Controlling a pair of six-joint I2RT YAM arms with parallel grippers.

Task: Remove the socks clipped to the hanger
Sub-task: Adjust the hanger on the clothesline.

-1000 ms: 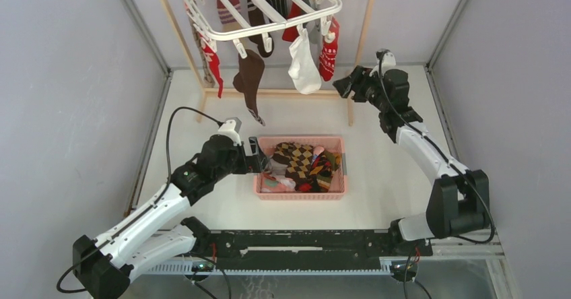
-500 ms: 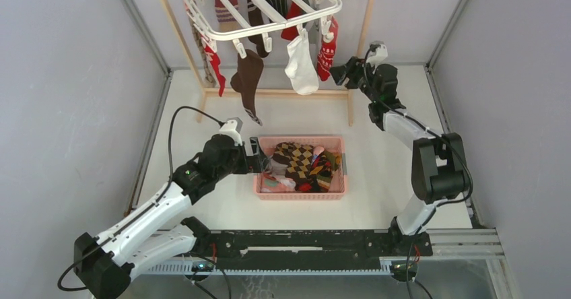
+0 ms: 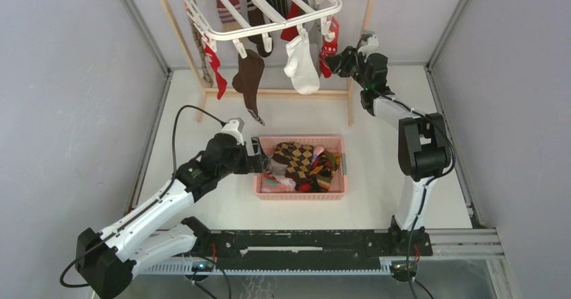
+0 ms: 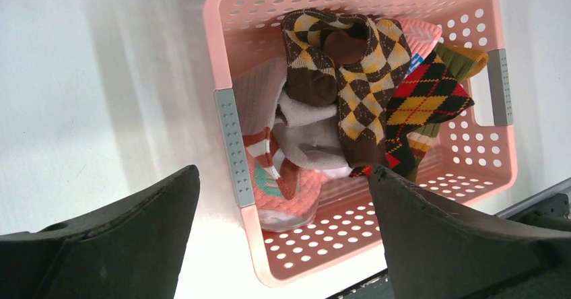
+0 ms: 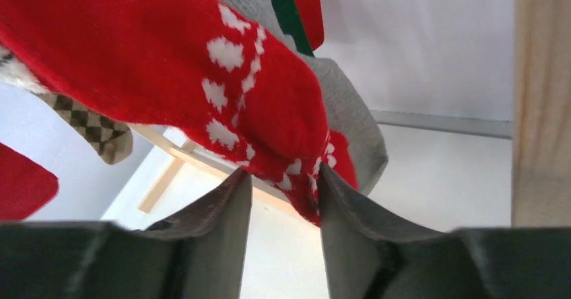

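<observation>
The white hanger [image 3: 259,6] hangs at the back with several socks clipped under it: a red patterned sock [image 3: 328,46] at its right end, a white one [image 3: 301,63], a dark brown one [image 3: 249,80] and a red one [image 3: 214,63] at the left. My right gripper [image 3: 339,60] is raised at the right-end red sock. In the right wrist view its fingers [image 5: 283,171] are closing around the toe of that red sock [image 5: 202,63], with a grey sock [image 5: 350,124] behind it. My left gripper [image 3: 259,156] is open and empty over the left end of the pink basket [image 4: 222,63].
The pink basket [image 3: 299,194] in mid-table holds several loose socks, with a brown argyle one [image 4: 363,77] on top. The wooden rack's crossbar [image 3: 283,93] and right post [image 5: 542,97] stand close beside my right gripper. Grey walls enclose the table.
My right arm has reached back and leftward to the hanger's right end, bringing its gripper onto the red sock's toe. The left arm has hardly moved.
</observation>
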